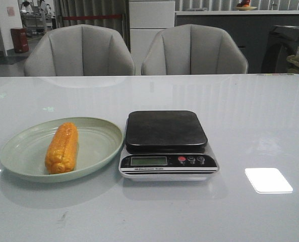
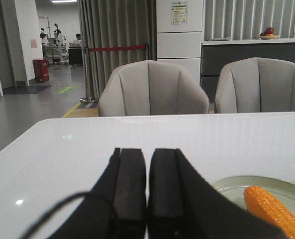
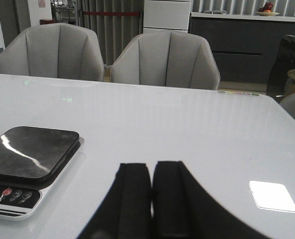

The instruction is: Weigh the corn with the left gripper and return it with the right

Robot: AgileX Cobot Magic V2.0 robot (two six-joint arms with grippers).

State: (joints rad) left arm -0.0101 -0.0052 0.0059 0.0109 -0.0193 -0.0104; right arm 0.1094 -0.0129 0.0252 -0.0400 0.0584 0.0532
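The orange-yellow corn [image 1: 62,147] lies lengthwise on the pale green plate [image 1: 18,151] at the table's front left. It also shows in the left wrist view [image 2: 274,211], on the plate [image 2: 237,186]. My left gripper [image 2: 147,152] is shut and empty, well above the table to the left of the plate. My right gripper [image 3: 152,167] is shut and empty, to the right of the kitchen scale [image 3: 30,152]. Neither gripper shows in the front view. The scale [image 1: 165,128] has a bare black platform and stands just right of the plate.
Two grey chairs [image 1: 81,50] [image 1: 193,49] stand behind the white table's far edge. A bright light patch [image 1: 268,180] lies on the table at the front right.
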